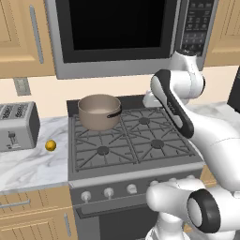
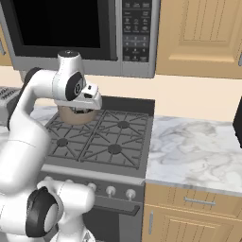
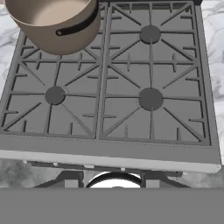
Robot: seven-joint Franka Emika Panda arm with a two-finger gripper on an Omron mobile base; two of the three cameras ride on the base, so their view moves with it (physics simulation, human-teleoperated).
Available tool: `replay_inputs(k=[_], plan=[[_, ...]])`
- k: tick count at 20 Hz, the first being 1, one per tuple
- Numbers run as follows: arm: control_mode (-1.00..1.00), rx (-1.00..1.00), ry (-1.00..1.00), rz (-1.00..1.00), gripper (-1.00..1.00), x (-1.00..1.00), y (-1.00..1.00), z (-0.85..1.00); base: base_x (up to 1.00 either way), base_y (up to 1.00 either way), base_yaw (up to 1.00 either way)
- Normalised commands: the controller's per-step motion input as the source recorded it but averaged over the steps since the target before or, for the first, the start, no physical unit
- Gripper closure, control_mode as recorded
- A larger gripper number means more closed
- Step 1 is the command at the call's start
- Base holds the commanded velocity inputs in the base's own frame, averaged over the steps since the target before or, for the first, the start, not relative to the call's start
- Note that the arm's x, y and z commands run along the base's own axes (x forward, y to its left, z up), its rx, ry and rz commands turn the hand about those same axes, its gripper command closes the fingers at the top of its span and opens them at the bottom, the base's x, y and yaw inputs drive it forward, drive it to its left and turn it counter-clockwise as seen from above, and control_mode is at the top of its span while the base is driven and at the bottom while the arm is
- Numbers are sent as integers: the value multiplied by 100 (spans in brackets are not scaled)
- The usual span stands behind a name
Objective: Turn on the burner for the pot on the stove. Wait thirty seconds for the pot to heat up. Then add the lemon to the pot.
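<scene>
- Pot (image 1: 99, 111) sits on the stove's (image 1: 136, 174) back left burner, black handle (image 1: 114, 114) pointing toward the middle; in the hand view it shows at top left, pale inside empty
- Lemon (image 1: 50, 146) lies on the marble counter (image 1: 28, 164) left of the stove, near the toaster (image 1: 16, 125), well apart from the pot
- Gripper (image 2: 81, 111) hangs above the grates beside the pot, jaws wide open, holding nothing
- Knobs (image 1: 108, 192) line the front panel; likely stiff, small and smooth, so pinch one across its face and twist; which one serves the pot's burner I cannot tell
- Lemon looks light, firm and round, apt to roll; take it across its middle, jaws wide open
- Pot is probably heavy and rigid; no need to lift it
</scene>
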Motion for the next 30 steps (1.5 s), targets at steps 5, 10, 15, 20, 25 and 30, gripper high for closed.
replay_inputs(k=[5, 10, 15, 20, 25, 30], plan=[[-100, 0, -1, 0, -100, -22, 0, 0, 0, 0, 0], [-100, -2, -11, 0, -100, -53, 29, 0, 0, 0, 0], [-100, -6, -2, 1, -100, -40, 49, 0, 0, 0, 0], [-100, -10, -2, 0, -100, -33, 76, 0, 0, 0, 0], [-100, -9, -9, 0, -100, -45, 61, -7, 0, 0, 0], [-100, -7, -20, 0, -100, -56, 42, -27, 0, 0, 0]])
